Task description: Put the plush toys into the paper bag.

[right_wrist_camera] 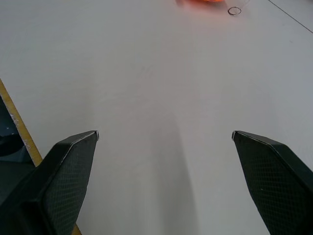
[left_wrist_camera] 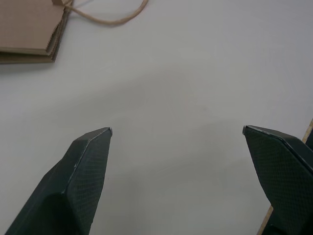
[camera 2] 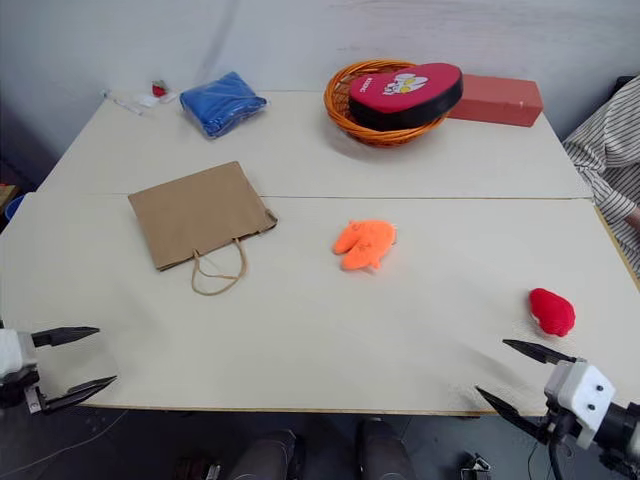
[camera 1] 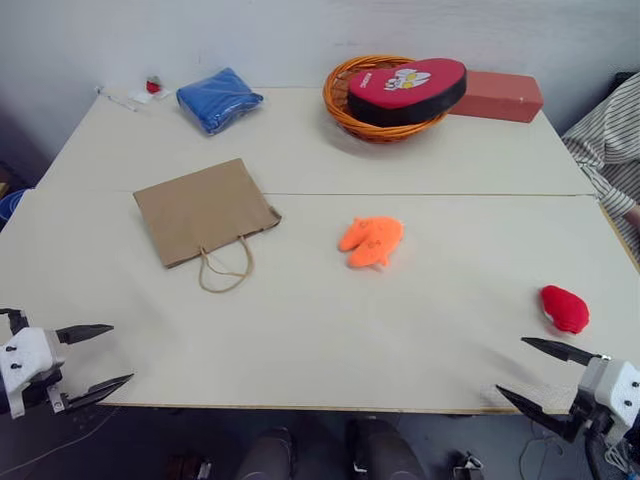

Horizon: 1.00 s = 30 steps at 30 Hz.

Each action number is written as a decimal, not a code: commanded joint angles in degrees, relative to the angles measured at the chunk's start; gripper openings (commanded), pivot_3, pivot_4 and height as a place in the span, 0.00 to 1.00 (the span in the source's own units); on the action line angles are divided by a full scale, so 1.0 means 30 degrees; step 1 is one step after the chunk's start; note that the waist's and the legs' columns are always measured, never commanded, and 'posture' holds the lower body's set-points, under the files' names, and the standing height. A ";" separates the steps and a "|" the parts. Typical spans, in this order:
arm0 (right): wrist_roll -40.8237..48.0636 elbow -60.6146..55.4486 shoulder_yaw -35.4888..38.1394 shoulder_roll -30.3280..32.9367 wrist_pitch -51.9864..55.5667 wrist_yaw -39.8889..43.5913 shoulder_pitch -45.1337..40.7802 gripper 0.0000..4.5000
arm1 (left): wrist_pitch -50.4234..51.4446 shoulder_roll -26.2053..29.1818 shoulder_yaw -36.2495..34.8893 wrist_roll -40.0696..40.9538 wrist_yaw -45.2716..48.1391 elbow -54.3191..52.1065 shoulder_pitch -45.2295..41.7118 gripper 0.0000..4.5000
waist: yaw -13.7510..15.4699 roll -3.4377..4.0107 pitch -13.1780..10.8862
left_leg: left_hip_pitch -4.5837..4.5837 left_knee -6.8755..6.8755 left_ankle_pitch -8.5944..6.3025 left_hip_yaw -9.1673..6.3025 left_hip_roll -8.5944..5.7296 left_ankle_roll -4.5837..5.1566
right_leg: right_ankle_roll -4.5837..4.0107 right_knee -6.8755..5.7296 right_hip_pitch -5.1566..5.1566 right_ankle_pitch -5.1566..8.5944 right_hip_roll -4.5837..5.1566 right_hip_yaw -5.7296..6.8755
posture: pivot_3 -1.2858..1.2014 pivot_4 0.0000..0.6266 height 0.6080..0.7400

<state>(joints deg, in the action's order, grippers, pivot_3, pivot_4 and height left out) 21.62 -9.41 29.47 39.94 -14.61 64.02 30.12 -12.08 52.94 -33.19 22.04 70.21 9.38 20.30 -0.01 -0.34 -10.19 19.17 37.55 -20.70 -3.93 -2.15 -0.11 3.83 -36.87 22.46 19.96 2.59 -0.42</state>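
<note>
- the paper bag (camera 1: 205, 211) lay flat on the left half of the table (camera 1: 330, 330), its handles toward the near edge.
- the orange toy (camera 1: 371, 240) sat mid-table; the red toy (camera 1: 565, 308) lay near the right edge.
- the left gripper (camera 1: 96, 360) and right gripper (camera 1: 542, 375) hung spread and empty at the near corners.
- risk: the flat bag's mouth could stay shut, so a toy might land on top or slide off.

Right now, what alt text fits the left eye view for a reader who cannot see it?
A flat paper bag, an orange plush toy and a red plush toy lie apart on a pale table. The left gripper and right gripper hang open at the near edge.
</note>
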 commanded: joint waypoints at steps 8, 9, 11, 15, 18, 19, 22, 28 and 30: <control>0.0992 -0.2624 -0.1586 -0.0754 0.1354 -0.1552 -0.0606 0.99 | 0.7582 0.1576 0.0206 0.3613 0.0266 -0.2342 -0.2207 1.00 | 0.0138 -0.0017 -0.0001 | 0.0008 0.0027 0.0006 -0.0016 0.0001 -0.0009 | 0.0000 -0.0021 -0.0006 0.0000 -0.0003 0.0009 | 0.52 0.24 1.00; 0.1378 -0.3331 -0.1810 -0.0980 0.1586 -0.1793 -0.0762 0.99 | 0.8499 0.1691 0.0390 0.4021 -0.0049 -0.2482 -0.3091 1.00 | 0.0173 -0.0019 0.0001 | 0.0014 0.0032 0.0008 -0.0043 -0.0001 -0.0011 | 0.0000 -0.0036 -0.0008 0.0000 -0.0003 0.0027 | 0.52 0.24 1.00; 0.1714 -0.4554 -0.2140 -0.1361 0.2317 -0.2643 -0.1144 0.99 | 0.9663 0.1668 0.0914 0.4401 -0.0907 -0.2690 -0.5156 1.00 | 0.0225 0.0036 -0.0006 | 0.0013 0.0061 0.0015 -0.0047 -0.0003 -0.0025 | 0.0000 -0.0055 -0.0009 -0.0001 -0.0005 0.0025 | 0.52 0.24 1.00; 0.2038 -0.6387 -0.2913 -0.2284 0.3331 -0.4517 -0.2349 0.99 | 0.8739 0.1530 0.3476 0.2542 -0.1270 -0.2318 -0.9045 1.00 | 0.0238 0.0044 0.0006 | 0.0019 0.0082 0.0026 -0.0048 -0.0017 -0.0050 | 0.0002 -0.0081 0.0005 -0.0002 -0.0003 0.0022 | 0.52 0.24 1.00; 0.2242 -0.7708 -0.4018 -0.2973 0.3908 -0.5669 -0.3555 0.99 | 0.6641 0.0980 0.7196 -0.0152 -0.0591 -0.0952 -1.2749 1.00 | 0.0234 0.0050 0.0007 | 0.0044 0.0114 0.0037 -0.0044 -0.0019 -0.0068 | 0.0005 -0.0079 0.0019 -0.0002 -0.0023 0.0022 | 0.52 0.24 1.00; 0.2183 -0.8013 -0.4370 -0.3112 0.4039 -0.5933 -0.3893 0.99 | 0.5734 0.0849 0.8211 -0.1003 -0.0155 -0.0246 -1.3673 1.00 | 0.0230 0.0048 0.0008 | 0.0049 0.0134 0.0037 -0.0044 -0.0019 -0.0068 | 0.0006 -0.0085 0.0021 -0.0003 -0.0028 0.0024 | 0.52 0.24 1.00; 0.1980 -0.8660 -0.5311 -0.3388 0.4464 -0.6494 -0.4553 0.99 | 0.3520 0.0129 1.0515 -0.2937 0.0919 0.2725 -1.6182 1.00 | 0.0023 0.0047 0.0007 | 0.0056 0.0156 0.0039 -0.0017 -0.0032 -0.0069 | 0.0013 -0.0123 0.0042 -0.0006 -0.0028 0.0002 | 0.52 0.24 1.00; 0.1536 -0.9350 -0.5996 -0.3511 0.5018 -0.7520 -0.4605 0.99 | 0.0412 -0.1380 1.2700 -0.5332 0.1546 0.8255 -2.0177 1.00 | -0.0067 0.0025 0.0006 | 0.0159 0.0217 0.0042 -0.0022 -0.0025 -0.0065 | 0.0013 -0.0228 0.0127 -0.0005 -0.0048 0.0014 | 0.52 0.24 1.00; 0.1436 -0.9449 -0.6071 -0.3449 0.5119 -0.7727 -0.4558 0.99 | -0.0458 -0.1733 1.2984 -0.5784 0.1593 0.9442 -2.0818 1.00 | -0.0043 0.0023 0.0007 | 0.0166 0.0228 0.0042 -0.0022 -0.0027 -0.0064 | 0.0015 -0.0240 0.0133 -0.0005 -0.0044 0.0015 | 0.52 0.24 1.00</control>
<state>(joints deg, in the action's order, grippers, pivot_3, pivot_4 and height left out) 25.85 -34.89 10.97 29.79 0.68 41.76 16.32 -10.75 47.78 5.64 5.80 74.63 35.30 -40.72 -0.15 -0.27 -10.17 19.68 38.24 -20.57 -4.00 -2.23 -0.30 3.88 -37.59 22.87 19.95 2.45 -0.37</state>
